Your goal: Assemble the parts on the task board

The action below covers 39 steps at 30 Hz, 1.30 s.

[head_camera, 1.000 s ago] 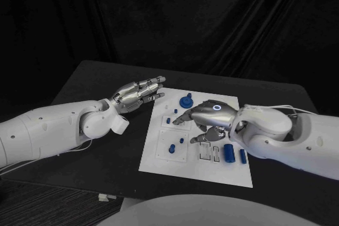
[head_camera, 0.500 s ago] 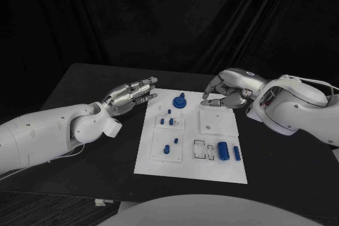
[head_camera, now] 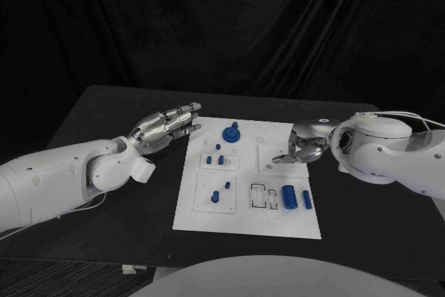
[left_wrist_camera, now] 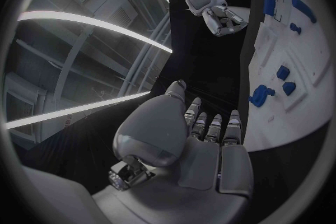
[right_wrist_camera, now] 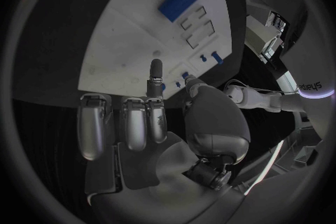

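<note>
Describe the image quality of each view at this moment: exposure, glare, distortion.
Head view: dim with a black backdrop; the white task board stands out, nothing blown out. Left wrist view: strong fisheye bending, bright streaks of room light above the silver left hand, and the board's edge curves. Right wrist view: the same bending; the silver right hand is dim in front of a well-lit board.

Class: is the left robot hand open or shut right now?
Open: the left robot hand hovers beside the task board, fingers extended, holding nothing.

Head camera looks down; wrist cameras sit behind hands; all share task board (head_camera: pixel 249 181).
</note>
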Tool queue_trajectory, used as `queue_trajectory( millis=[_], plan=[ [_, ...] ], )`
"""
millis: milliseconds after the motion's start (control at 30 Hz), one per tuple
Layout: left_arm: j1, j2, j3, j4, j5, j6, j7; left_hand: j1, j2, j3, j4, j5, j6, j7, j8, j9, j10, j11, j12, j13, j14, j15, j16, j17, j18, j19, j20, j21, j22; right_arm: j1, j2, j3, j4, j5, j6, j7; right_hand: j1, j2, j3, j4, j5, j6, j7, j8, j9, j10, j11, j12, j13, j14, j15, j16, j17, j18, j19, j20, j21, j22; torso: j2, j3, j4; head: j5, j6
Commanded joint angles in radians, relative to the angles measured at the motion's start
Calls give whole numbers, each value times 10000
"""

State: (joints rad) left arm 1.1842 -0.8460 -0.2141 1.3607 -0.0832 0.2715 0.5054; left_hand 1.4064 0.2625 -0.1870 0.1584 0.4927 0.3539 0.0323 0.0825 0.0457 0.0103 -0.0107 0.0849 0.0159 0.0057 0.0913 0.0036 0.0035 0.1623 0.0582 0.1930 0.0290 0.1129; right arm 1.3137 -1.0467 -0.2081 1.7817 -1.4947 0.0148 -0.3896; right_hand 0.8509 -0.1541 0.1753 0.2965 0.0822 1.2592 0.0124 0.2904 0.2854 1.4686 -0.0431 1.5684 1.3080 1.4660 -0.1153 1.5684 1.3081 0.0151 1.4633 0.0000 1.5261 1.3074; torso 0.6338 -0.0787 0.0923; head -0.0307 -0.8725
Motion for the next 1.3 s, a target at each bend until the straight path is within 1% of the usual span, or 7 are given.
queue_trajectory(
  millis=[33,200,567,667,800,900,1300],
  plan=[
    [-54,-5,8,-22,21,123,131,-9,89,-4,-47,51,74,14,51,9,-19,50,35,15,-1,35,13,-3,97,2,25,-4,-8,-115,-92,1,74,-310,1777,-1551,-236,127,12,9,-128,26,-5,-58,97,1022,-61,24,2628,1048,-23,24,2627,-92,995,-68,170,2557,20,4,-7,-10,-2],
    [-110,-24,8,-52,21,113,139,-7,92,1,-54,52,77,21,54,9,-12,56,63,21,0,35,13,-2,98,4,27,-3,-5,-195,-184,0,201,-204,1874,-1740,-404,196,34,5,-192,48,1,-135,172,1022,-54,24,2628,1048,4,24,2627,-108,1014,-46,250,2577,1,2,-3,-62,-2],
    [-162,1,9,-114,21,133,156,-6,93,4,-62,55,80,28,58,9,-6,66,81,24,-1,34,12,-3,101,4,29,-4,-7,-365,-254,-1,384,20,1505,-1699,-418,229,102,-8,-105,492,-250,464,1409,1022,-264,24,2628,1048,-178,24,2627,-63,933,-178,88,2519,-6,13,-3,-86,-2],
    [-169,16,9,-139,21,143,153,-6,93,4,-62,55,80,28,58,9,-6,66,81,24,-1,34,12,-3,101,4,29,-4,-7,-448,-250,-1,405,176,1333,-1645,-58,263,163,-16,152,200,-260,653,2068,1022,-283,24,2628,1048,-213,24,2627,-23,859,-216,-62,2467,-6,4,0,-77,-2],
    [-179,34,9,-165,21,159,146,-6,93,4,-62,55,80,28,58,9,-6,66,81,24,-1,34,12,-3,101,4,29,-4,-7,-559,-253,-1,465,283,1067,-1550,22,293,116,-6,188,-735,-275,1608,4054,1022,-291,24,2628,1048,-225,24,2627,-23,849,-219,-45,2466,-2,2,-8,-71,-2],
    [-188,38,9,-174,21,166,147,-6,93,4,-62,55,80,28,58,9,-6,66,81,24,-1,34,12,-3,101,4,29,-4,-7,-626,-252,-1,495,325,940,-1496,4,306,119,-11,172,-889,-281,1814,4469,1022,-305,24,2628,1048,-223,24,2627,-26,854,-224,-29,2470,0,4,-4,-81,-2],
    [-206,12,9,-168,21,173,147,-6,94,11,-77,59,60,40,57,6,0,81,81,24,-2,32,11,-4,105,6,29,-4,-9,-999,-160,-1,429,423,872,-1497,-153,208,32,0,-3,-1345,-190,1610,4709,1022,-239,24,2628,1048,-202,24,2627,21,768,-212,-204,2407,2,5,-7,-38,-2]
  ],
)
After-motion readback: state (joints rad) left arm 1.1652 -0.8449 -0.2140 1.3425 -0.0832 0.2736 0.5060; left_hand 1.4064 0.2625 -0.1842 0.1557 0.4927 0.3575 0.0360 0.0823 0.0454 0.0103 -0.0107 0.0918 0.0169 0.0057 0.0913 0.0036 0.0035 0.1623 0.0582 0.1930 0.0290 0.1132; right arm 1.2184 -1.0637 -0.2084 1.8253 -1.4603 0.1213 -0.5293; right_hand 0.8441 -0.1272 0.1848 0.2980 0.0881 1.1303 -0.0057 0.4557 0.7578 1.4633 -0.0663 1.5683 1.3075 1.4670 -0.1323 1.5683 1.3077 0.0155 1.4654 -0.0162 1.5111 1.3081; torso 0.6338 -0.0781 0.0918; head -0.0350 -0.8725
